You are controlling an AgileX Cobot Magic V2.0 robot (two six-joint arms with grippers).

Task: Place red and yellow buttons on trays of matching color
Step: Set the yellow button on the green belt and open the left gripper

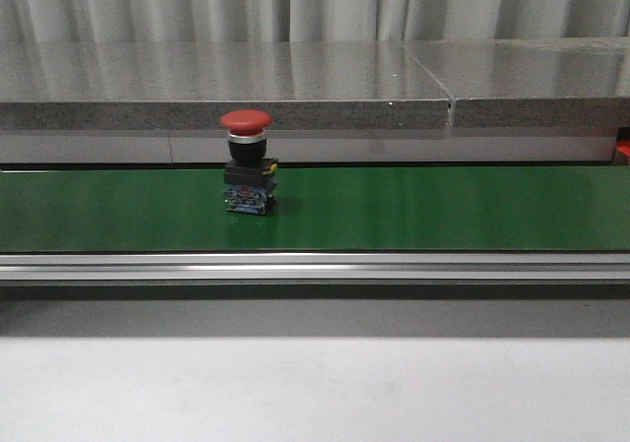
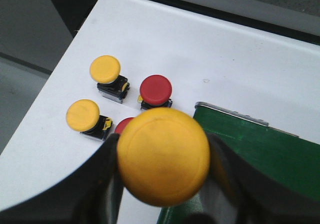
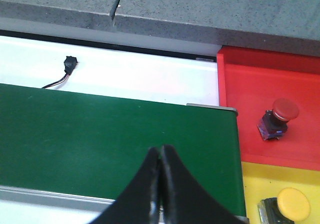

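A red button [image 1: 246, 166] stands upright on the green belt [image 1: 443, 206], left of centre in the front view; neither gripper shows there. My left gripper [image 2: 162, 159] is shut on a yellow button [image 2: 163, 154], held above the white table near the belt's end [image 2: 260, 149]. Below it stand two yellow buttons [image 2: 105, 70] [image 2: 83, 115] and a red button [image 2: 155, 90]; another red one [image 2: 125, 125] is mostly hidden. My right gripper [image 3: 161, 151] is shut and empty over the belt. A red tray [image 3: 260, 94] holds a red button [image 3: 280, 115]; a yellow tray [image 3: 265, 184] holds a yellow button [image 3: 292, 204].
A grey stone ledge [image 1: 315, 78] runs behind the belt and a metal rail [image 1: 315, 265] along its front. A small black connector with wires [image 3: 67, 64] lies on the white surface beyond the belt.
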